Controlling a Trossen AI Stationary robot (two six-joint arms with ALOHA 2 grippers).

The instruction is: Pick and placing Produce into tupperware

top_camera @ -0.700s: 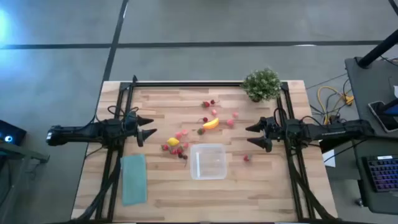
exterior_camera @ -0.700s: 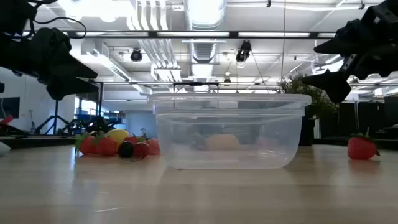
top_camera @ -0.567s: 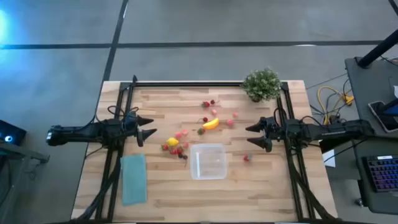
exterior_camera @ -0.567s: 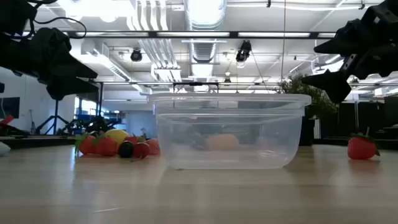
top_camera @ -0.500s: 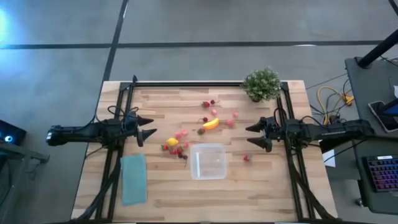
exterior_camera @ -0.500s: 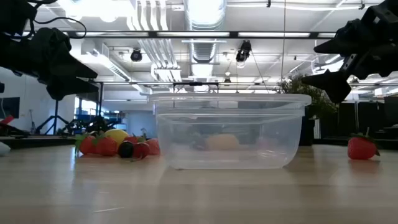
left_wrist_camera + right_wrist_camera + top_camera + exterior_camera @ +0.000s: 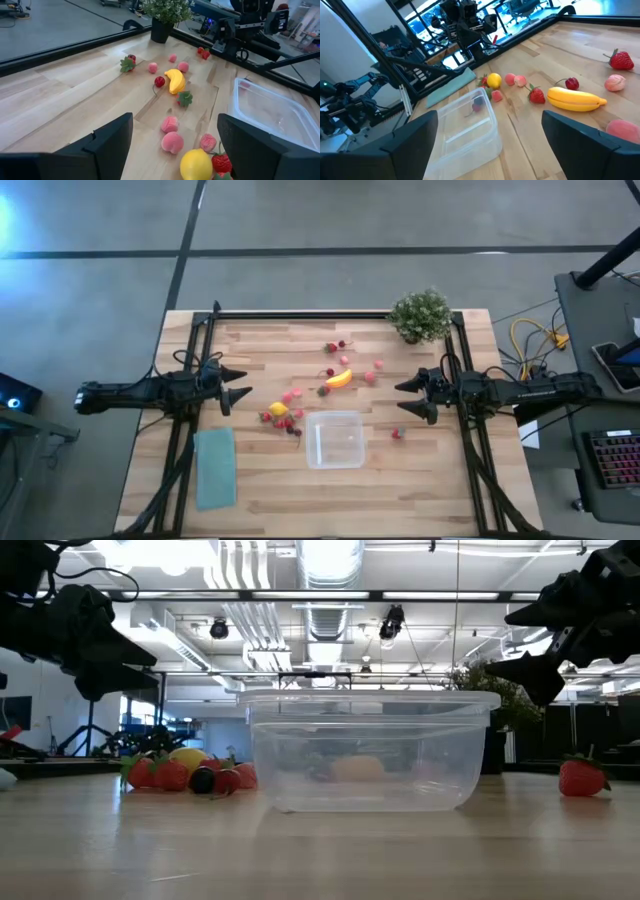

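Nothing has shifted since the earlier frames: both pincers hover spread and empty at opposite counter edges. Ahead of the left pincer (image 7: 238, 392), close by, lies the lemon-and-berry cluster (image 7: 281, 415), with the tupperware (image 7: 335, 439) just beyond it. The right pincer (image 7: 407, 398) is nearer the lone strawberry (image 7: 396, 434).
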